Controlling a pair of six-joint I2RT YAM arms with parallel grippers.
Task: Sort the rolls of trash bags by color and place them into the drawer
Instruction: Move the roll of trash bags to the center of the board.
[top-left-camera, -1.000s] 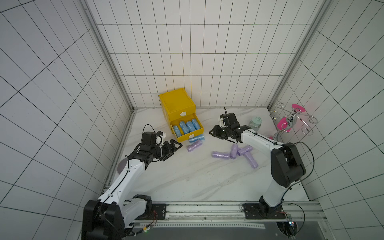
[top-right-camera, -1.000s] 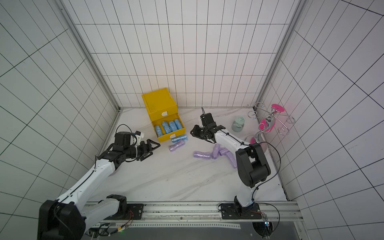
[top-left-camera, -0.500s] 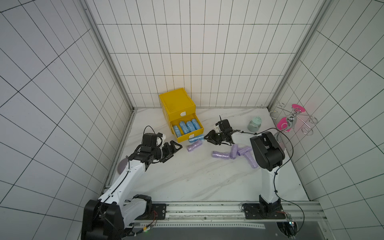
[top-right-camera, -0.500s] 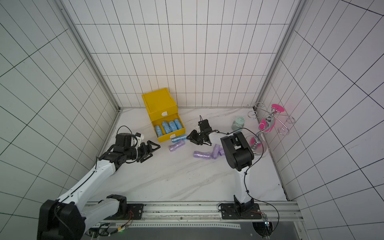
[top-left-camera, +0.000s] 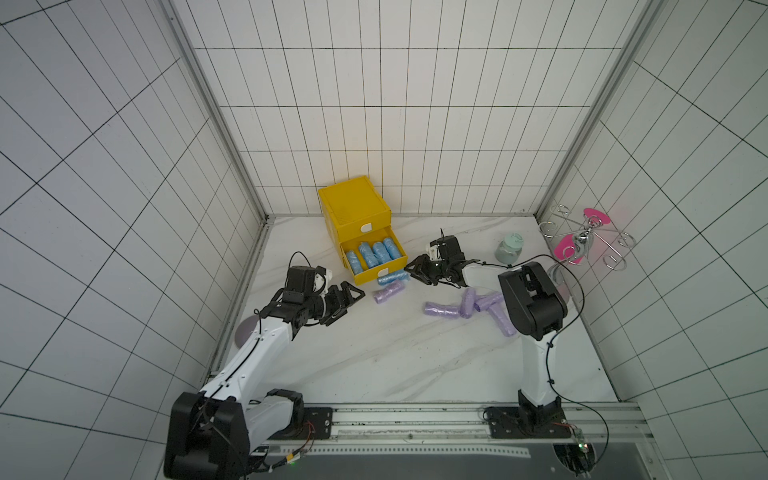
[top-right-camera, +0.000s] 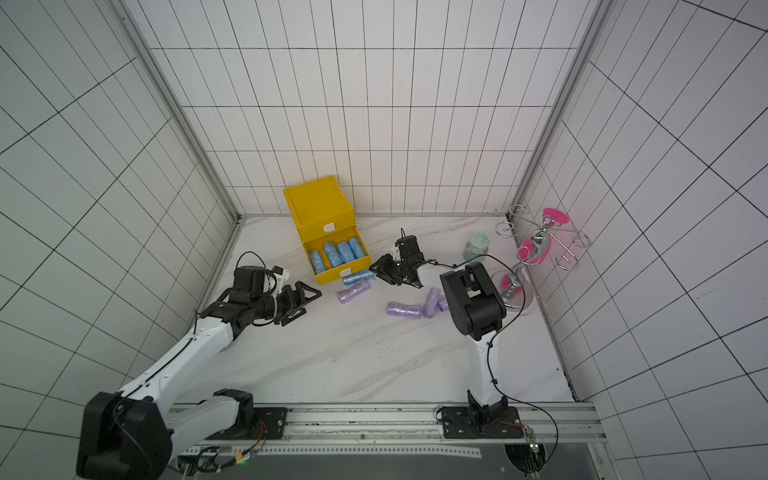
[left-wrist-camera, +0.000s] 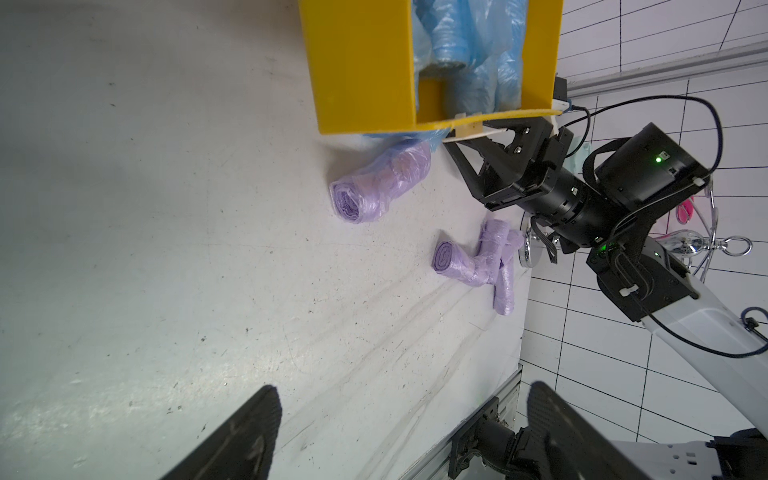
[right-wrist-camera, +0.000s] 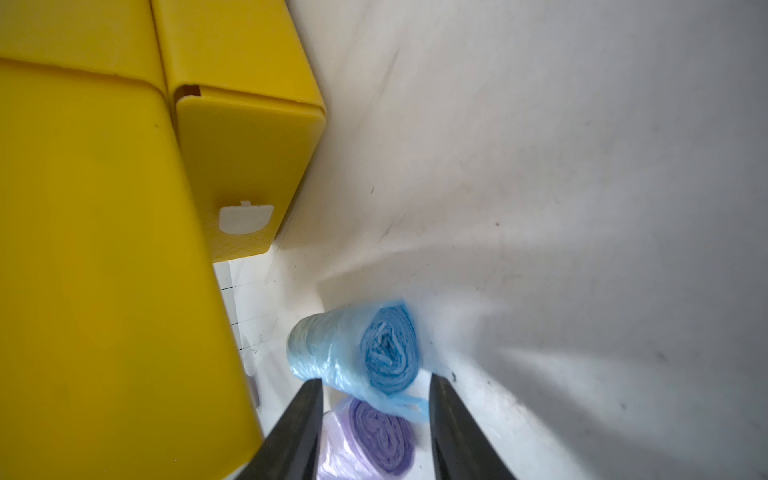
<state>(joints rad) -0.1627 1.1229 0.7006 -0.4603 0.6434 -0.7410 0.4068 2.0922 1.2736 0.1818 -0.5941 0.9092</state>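
The yellow drawer stands pulled out, with several light blue rolls lying in it. On the table just in front of it lie one blue roll and a lilac roll. My right gripper is low at that blue roll's end, jaws open, its fingertips on either side of the roll's near end. More lilac rolls lie heaped to the right. My left gripper hangs open and empty, left of the lilac roll.
A pale green jar stands at the back right, beside a chrome wire stand with pink pads. The yellow cabinet sits against the back wall. Tiled walls close in three sides; a metal rail runs along the front.
My right gripper has moved left to the blue roll in front of the drawer, and its jaws have widened. The left arm has barely moved.
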